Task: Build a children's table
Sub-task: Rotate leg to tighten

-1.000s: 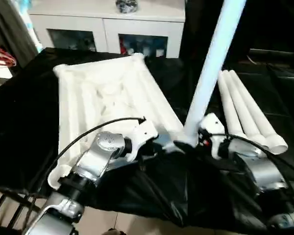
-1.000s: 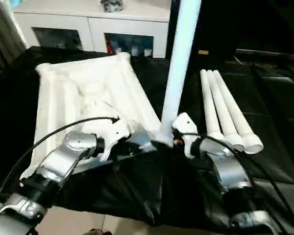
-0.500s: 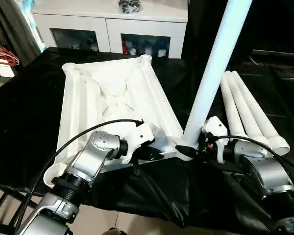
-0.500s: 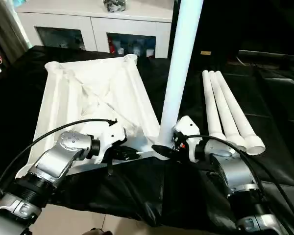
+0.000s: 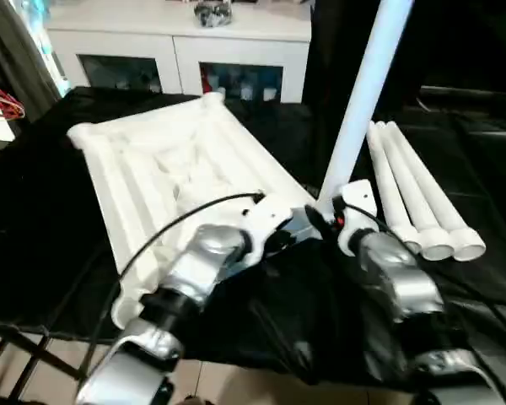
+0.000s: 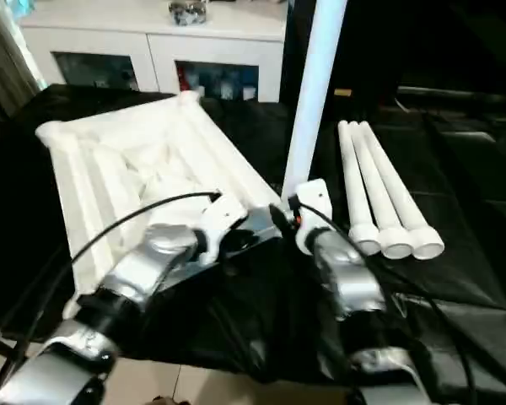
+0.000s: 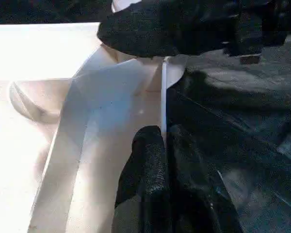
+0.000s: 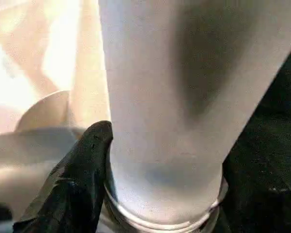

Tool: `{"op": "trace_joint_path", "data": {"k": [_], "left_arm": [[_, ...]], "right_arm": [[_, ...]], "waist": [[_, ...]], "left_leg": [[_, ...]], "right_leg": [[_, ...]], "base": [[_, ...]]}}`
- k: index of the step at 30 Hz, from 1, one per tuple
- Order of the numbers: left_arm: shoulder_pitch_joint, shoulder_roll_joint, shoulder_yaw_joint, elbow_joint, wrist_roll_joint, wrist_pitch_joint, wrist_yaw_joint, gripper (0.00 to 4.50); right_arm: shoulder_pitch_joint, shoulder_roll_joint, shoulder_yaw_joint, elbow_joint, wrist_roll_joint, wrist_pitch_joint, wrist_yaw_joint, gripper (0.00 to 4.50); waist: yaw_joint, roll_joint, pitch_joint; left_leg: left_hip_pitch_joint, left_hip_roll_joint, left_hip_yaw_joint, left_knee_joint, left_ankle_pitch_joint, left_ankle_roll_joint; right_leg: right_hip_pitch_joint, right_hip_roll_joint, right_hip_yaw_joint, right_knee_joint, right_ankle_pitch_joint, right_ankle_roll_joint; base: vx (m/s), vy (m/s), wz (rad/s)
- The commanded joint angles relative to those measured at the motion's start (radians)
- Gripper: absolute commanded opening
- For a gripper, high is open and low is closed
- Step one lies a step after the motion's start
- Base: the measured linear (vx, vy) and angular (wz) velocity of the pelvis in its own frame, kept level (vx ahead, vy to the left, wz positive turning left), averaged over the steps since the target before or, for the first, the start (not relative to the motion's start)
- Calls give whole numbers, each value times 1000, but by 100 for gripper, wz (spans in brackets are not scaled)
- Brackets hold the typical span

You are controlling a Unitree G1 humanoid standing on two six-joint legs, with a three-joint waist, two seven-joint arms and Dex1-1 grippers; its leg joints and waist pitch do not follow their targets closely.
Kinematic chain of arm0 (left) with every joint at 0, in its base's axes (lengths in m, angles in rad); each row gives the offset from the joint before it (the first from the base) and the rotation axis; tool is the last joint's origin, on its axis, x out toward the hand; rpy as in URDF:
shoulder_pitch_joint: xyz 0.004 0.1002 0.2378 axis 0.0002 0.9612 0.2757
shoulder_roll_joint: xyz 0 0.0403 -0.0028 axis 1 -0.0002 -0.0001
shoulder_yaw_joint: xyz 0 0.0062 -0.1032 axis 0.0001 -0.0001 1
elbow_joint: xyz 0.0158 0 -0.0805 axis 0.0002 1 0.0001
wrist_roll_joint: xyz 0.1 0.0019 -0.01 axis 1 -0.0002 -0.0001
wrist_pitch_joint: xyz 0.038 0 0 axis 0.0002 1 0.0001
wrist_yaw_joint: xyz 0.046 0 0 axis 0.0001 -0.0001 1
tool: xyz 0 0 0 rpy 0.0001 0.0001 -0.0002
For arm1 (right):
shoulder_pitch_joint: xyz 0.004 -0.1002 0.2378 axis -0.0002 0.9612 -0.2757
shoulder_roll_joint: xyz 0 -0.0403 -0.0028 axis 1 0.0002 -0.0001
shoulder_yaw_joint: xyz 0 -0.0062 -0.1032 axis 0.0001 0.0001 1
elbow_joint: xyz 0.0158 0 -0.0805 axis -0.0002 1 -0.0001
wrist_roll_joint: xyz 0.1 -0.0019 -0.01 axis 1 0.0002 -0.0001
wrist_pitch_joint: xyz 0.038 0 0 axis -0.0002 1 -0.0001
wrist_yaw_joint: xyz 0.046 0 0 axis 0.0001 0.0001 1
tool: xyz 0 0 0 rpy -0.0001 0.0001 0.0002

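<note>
The white table top [image 5: 164, 164] lies upside down on the black cloth, ribbed underside up. One white leg [image 5: 363, 93] stands upright in its near right corner socket [image 8: 160, 224]. My right gripper [image 5: 322, 218] is shut on the base of this leg; one black finger [image 8: 77, 184] presses its side, the other is hidden behind the tube. My left gripper [image 5: 292, 231] is shut on the thin rim [image 7: 163, 92] of the table top beside that corner, its fingers [image 7: 150, 165] pinching the edge. Three more legs [image 5: 413, 198] lie side by side to the right.
A white cabinet with glass doors [image 5: 177, 59] stands behind the work surface. The black cloth [image 5: 34, 211] covers the surface and hangs over the near edge. Red hangers [image 5: 0, 99] show at the far left.
The table top has turned on the cloth, and both arms moved with it. Both grippers keep their holds, and the leg still stands at the near right corner.
</note>
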Motion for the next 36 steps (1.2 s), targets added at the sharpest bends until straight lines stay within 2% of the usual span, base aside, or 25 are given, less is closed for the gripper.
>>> {"op": "trace_joint_path", "data": {"k": [1, 5, 8, 12, 16, 20, 23, 25, 30, 36], "left_arm": [[-30, -51, -19, -9, -21, -39, 5, 0], [-18, -34, -36, -19, -17, -63, -39, 0], [-3, -3, -48, -35, -19, -79, -87, 0], [15, 42, -60, -59, -32, -96, -161, 0], [33, 88, -71, -86, -44, -119, -245, 0], [48, 138, -82, -119, -71, -138, -338, 0], [54, 164, -86, -133, -85, -142, -392, 0], [56, 169, -87, -136, -86, -142, -406, 0], [62, 201, -92, -150, -95, -140, -462, 0], [68, 218, -94, -157, -97, -136, -488, 0]], "right_arm": [[-3, 60, 69, 22, -5, -8, 43, 307], [-5, 58, 50, 22, 14, -14, 63, 364], [4, 26, 54, 5, 13, -26, 93, 390], [37, -38, 83, -62, 26, -27, 218, 397], [71, -114, 115, -125, 43, -35, 366, 397], [99, -197, 140, -178, 70, -32, 529, 397], [114, -253, 165, -218, 93, -9, 640, 397], [117, -264, 170, -227, 95, -2, 661, 372], [120, -292, 177, -247, 110, 21, 720, 340], [125, -290, 185, -264, 119, 42, 742, 287]], "waist": [[3, -16, -60], [5, -13, -60], [5, -13, -57], [4, -10, -57], [7, -9, -59], [15, -5, -59], [17, -6, -59], [20, -6, -58], [23, -6, -59], [25, -8, -60]], "left_leg": [[25, 45, -25, -75, -237, 21], [23, 46, -24, -73, -202, 49], [26, 47, -24, -76, -244, 42], [26, 49, -26, -78, -260, 33], [25, 50, -23, -73, -221, 55], [26, 52, -24, -73, -220, 67], [29, 54, -24, -73, -231, 65], [30, 54, -23, -73, -228, 64], [30, 54, -23, -73, -228, 59], [29, 54, -23, -71, -203, 63]], "right_leg": [[26, -50, 29, -84, -172, -199], [30, -49, 27, -78, -119, -217], [27, -49, 27, -84, -168, -214], [30, -49, 28, -84, -171, -205], [31, -48, 29, -76, -84, -232], [34, -49, 27, -73, -66, -247], [33, -49, 27, -73, -82, -255], [33, -49, 28, -73, -86, -255], [31, -49, 28, -72, -93, -260], [32, -50, 27, -68, -69, -263]], "base": [[0, 0, 0], [0, 0, 0], [0, 0, 0], [0, 0, 0], [0, 0, 0], [0, 0, 0], [0, 0, 0], [0, 0, 0], [0, 0, 0], [0, 0, 0]]}}
